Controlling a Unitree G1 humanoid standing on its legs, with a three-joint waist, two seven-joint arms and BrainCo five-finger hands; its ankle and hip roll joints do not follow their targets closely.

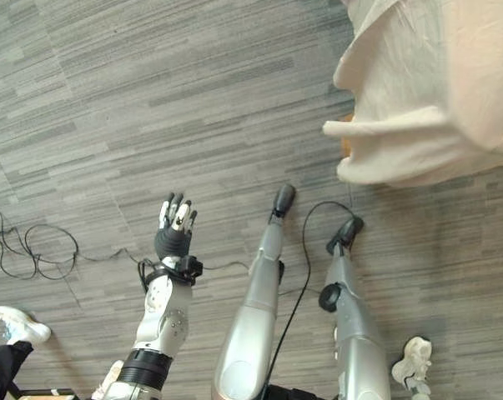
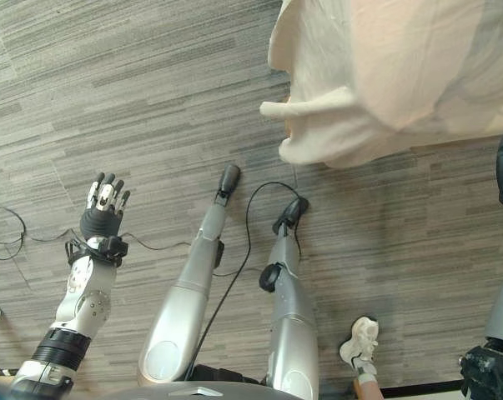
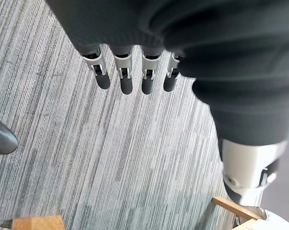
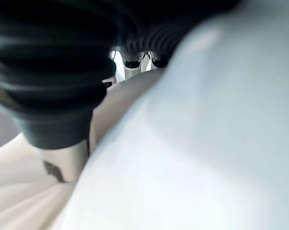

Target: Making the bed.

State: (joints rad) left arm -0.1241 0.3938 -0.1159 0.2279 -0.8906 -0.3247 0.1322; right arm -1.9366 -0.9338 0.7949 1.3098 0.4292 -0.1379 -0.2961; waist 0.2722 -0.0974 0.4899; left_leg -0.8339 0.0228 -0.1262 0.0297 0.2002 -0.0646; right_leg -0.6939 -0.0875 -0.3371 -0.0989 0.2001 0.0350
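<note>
Left robot hand (image 1: 175, 232) open above grey floor (image 1: 109, 100), right robot hand (image 4: 134, 60) seemingly gripping cream sheet (image 1: 435, 92)

Around your workspace: carpet, shoes and bits of wood

You have grey striped carpet floor (image 1: 109, 100) underfoot. A person's white shoe (image 1: 19, 325) sits at the lower left beside a dark sleeve (image 1: 1, 367), and another white shoe (image 2: 361, 340) lies at the lower right. A light wooden piece (image 3: 36, 223) and a thin wooden strip (image 3: 237, 209) rest on the carpet in your left wrist view.
</note>
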